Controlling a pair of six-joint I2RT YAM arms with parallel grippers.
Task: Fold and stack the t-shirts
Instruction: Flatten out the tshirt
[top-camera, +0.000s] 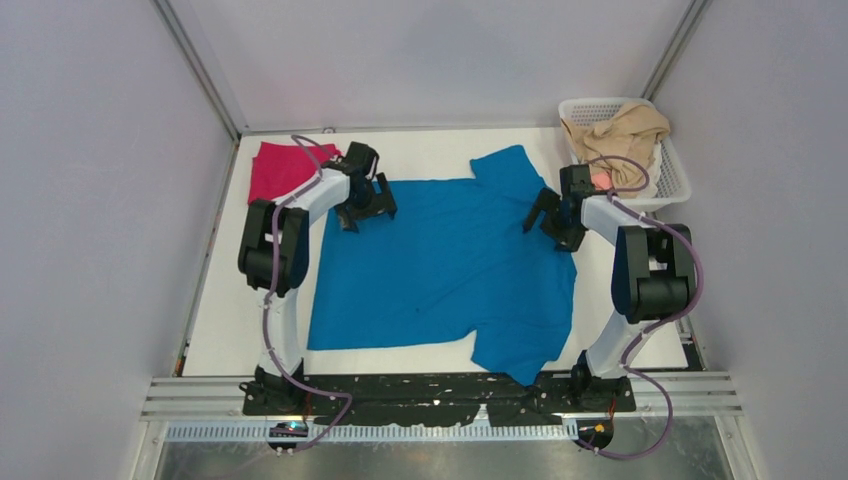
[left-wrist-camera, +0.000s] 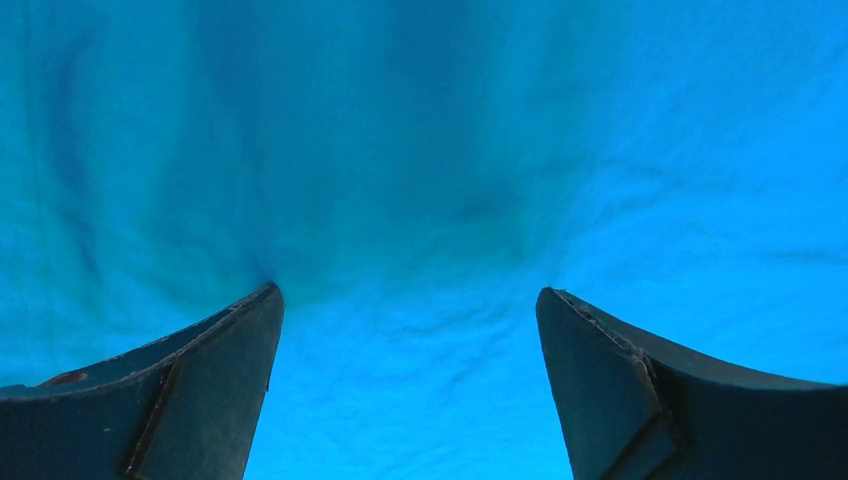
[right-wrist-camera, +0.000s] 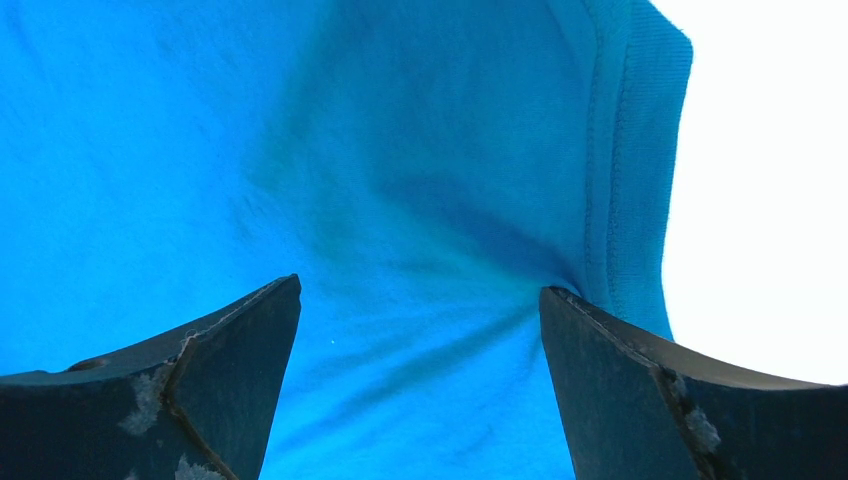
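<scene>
A bright blue t-shirt (top-camera: 445, 265) lies spread flat on the white table, sleeves pointing far and near. A crimson t-shirt (top-camera: 281, 168) lies folded at the back left corner. My left gripper (top-camera: 366, 212) is open at the blue shirt's far left edge; its fingertips (left-wrist-camera: 262, 300) press down into the blue cloth (left-wrist-camera: 420, 150). My right gripper (top-camera: 552, 222) is open at the shirt's far right edge. In the right wrist view, that gripper (right-wrist-camera: 420, 288) has its tips on the cloth beside the ribbed collar (right-wrist-camera: 640, 150), with wrinkles running between the fingers. Neither holds anything.
A white plastic basket (top-camera: 672, 175) with a beige garment (top-camera: 620, 135) stands at the back right, close behind the right arm. Grey walls enclose the table on three sides. Bare white tabletop (right-wrist-camera: 760, 200) shows just past the ribbed collar.
</scene>
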